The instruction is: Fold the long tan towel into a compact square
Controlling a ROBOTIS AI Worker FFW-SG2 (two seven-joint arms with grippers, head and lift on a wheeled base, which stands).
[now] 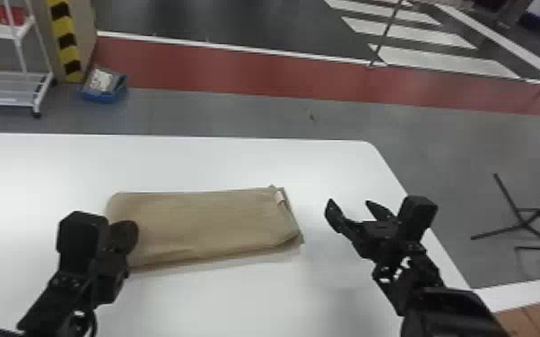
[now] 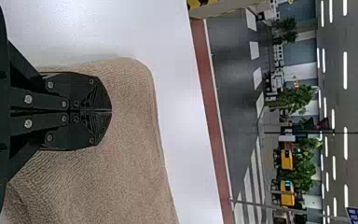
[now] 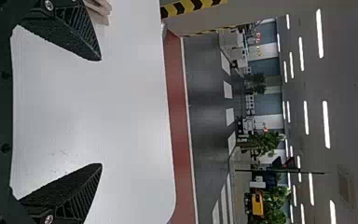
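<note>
Seeing the folded tan towel [image 1: 211,219] left of centre in the head view, we have our left gripper [image 1: 128,231] at lower left, jaws together, our right gripper [image 1: 350,205] at centre right, jaws apart.

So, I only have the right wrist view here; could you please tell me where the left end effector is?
Observer: The left end effector is above the left end of the tan towel, with its fingers shut together. I can't tell whether they touch the cloth.
Operator: Thank you. What shape is the towel in, please?
Observer: In the head view it lies as a folded rectangle, clearly longer from left to right than from front to back, so it isn't a square yet.
Operator: And could you say whether anything marks its right end?
Observer: Yes, a small pale label shows there, near the far corner.
</note>
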